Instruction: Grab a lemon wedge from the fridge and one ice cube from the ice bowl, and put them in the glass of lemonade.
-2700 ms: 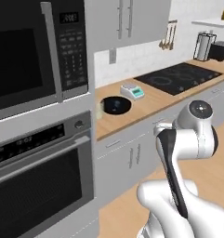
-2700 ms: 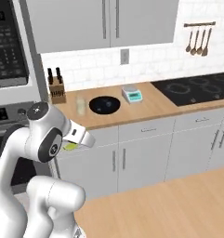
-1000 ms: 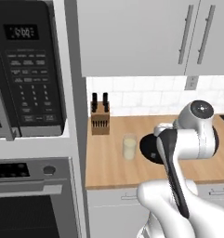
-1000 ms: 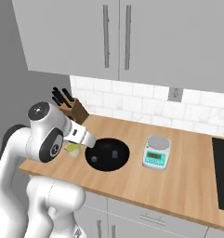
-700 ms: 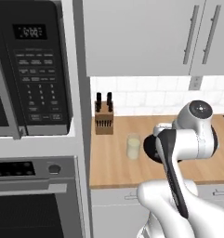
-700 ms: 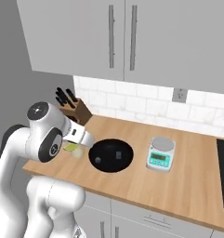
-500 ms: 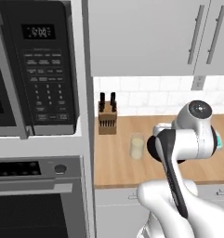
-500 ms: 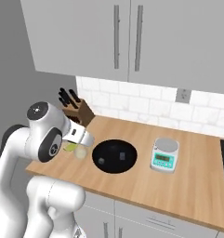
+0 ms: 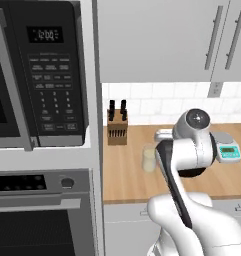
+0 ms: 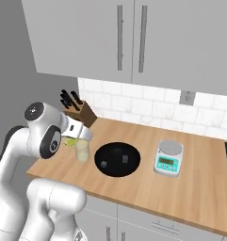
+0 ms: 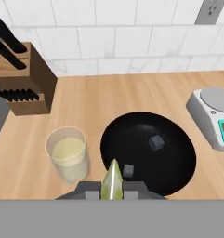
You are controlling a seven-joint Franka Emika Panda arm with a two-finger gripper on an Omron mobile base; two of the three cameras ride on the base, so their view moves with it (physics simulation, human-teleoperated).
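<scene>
Gripper (image 11: 112,189) at the bottom centre of the hand view is closed on the lemon wedge (image 11: 112,179), a pale yellow sliver pointing up between the two dark tips. Just above and to its left stands the glass of lemonade (image 11: 68,155) on the wooden counter (image 11: 132,93). To the right of the glass lies the ice bowl (image 11: 174,153), wide and black, with two small ice cubes (image 11: 155,142) inside. A knife block (image 11: 23,86) sits at the upper left and a grey kitchen scale (image 11: 214,116) at the right edge.

From the left base view, the glass (image 9: 149,159) stands at centre frame, beside the white arm (image 9: 192,150). The knife block (image 9: 117,130) is behind it, and a black microwave (image 9: 39,75) fills the upper left.

From the right base view, the wedge (image 10: 70,140) shows yellow at the gripper (image 10: 73,140), left of centre, just above and left of the glass (image 10: 82,151). The bowl (image 10: 117,159) lies at centre, the scale (image 10: 168,157) to its right.
</scene>
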